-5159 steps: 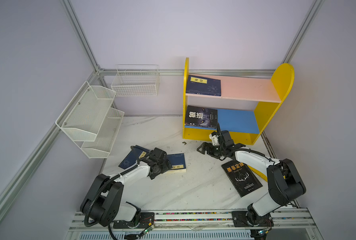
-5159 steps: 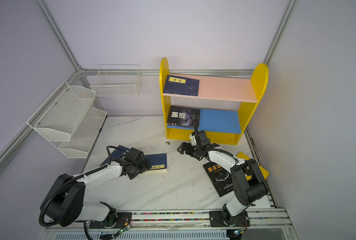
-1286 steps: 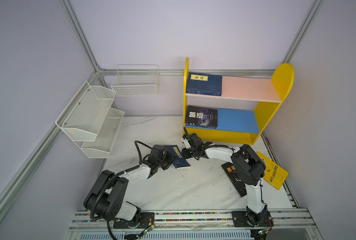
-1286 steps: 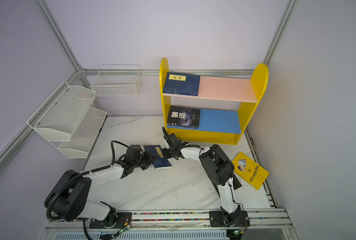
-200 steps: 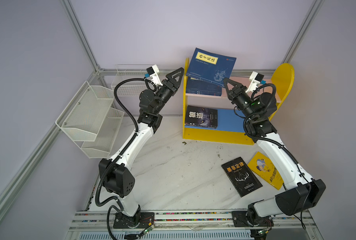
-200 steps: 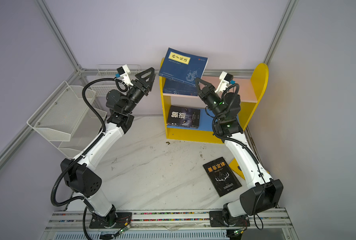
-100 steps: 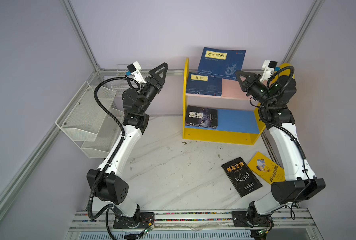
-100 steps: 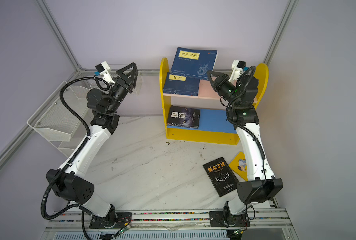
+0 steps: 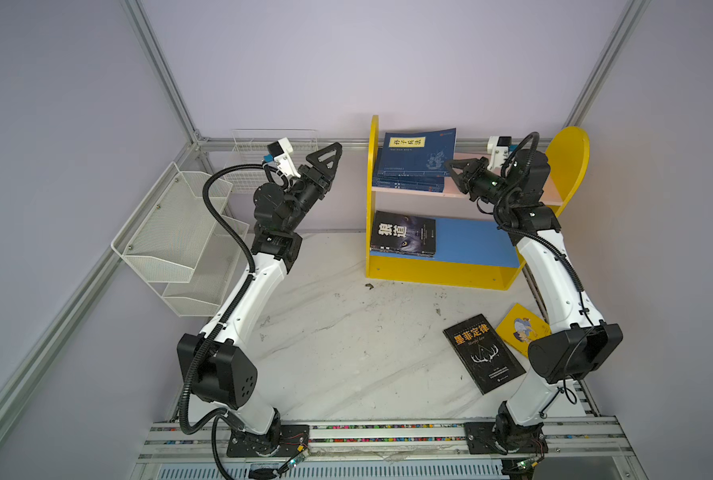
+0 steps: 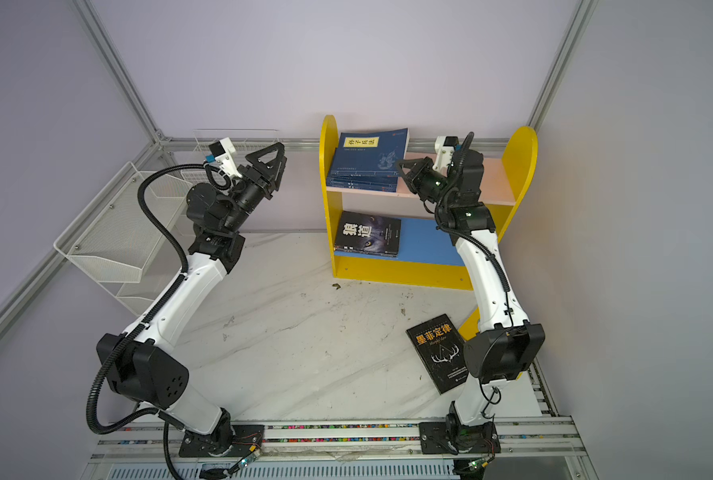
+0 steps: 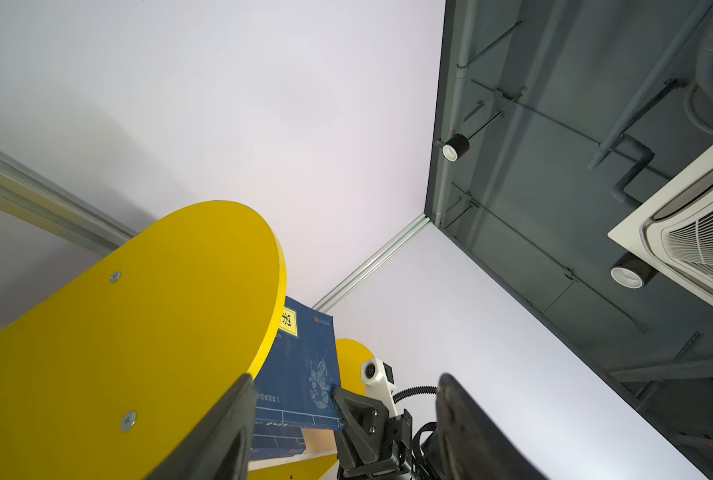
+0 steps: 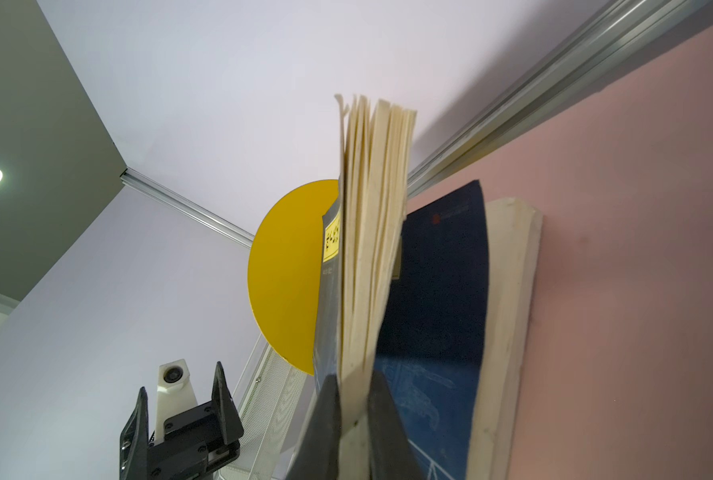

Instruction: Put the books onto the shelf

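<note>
right gripper (image 12: 354, 395) pinches thin navy paperback (image 9: 419, 156), pages fanned.

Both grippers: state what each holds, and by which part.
Right gripper pinches the navy book by its page-side edge, near a corner. Left gripper stands open, holding nothing.

Both top views look down from high; both wrist views tilt upward, close to the shelf (image 11: 138, 332).
</note>
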`<action>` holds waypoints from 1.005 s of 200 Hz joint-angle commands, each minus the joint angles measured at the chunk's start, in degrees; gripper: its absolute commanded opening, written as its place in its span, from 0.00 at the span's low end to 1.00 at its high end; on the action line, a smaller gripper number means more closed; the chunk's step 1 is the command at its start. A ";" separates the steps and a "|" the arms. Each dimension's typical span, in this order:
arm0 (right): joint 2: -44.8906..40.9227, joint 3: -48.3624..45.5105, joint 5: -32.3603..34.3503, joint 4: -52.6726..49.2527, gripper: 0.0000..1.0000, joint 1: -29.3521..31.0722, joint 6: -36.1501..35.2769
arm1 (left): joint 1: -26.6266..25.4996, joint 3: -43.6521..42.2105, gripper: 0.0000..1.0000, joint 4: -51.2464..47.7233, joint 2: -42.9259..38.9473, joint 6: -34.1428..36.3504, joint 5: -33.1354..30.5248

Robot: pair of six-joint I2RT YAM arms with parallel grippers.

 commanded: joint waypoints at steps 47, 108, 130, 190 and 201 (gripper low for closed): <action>1.11 4.46 -1.42 -1.31 0.07 1.42 -1.98 | 0.35 -2.59 0.68 2.67 -2.51 -1.31 0.07; 1.37 4.10 -0.51 -3.43 0.07 1.81 -3.68 | 0.35 -2.50 0.68 3.52 -1.87 -2.08 -0.27; 1.85 5.01 0.53 -5.79 0.10 2.19 -5.39 | 0.36 -2.24 0.69 3.68 -1.42 -2.40 -0.12; 5.23 13.13 8.74 -18.29 0.18 4.29 -14.00 | 0.44 -2.89 0.70 4.85 -0.87 -3.75 0.15; 6.41 15.40 10.38 -21.15 0.19 5.02 -15.62 | 0.45 -3.01 0.70 4.92 -0.97 -3.82 0.15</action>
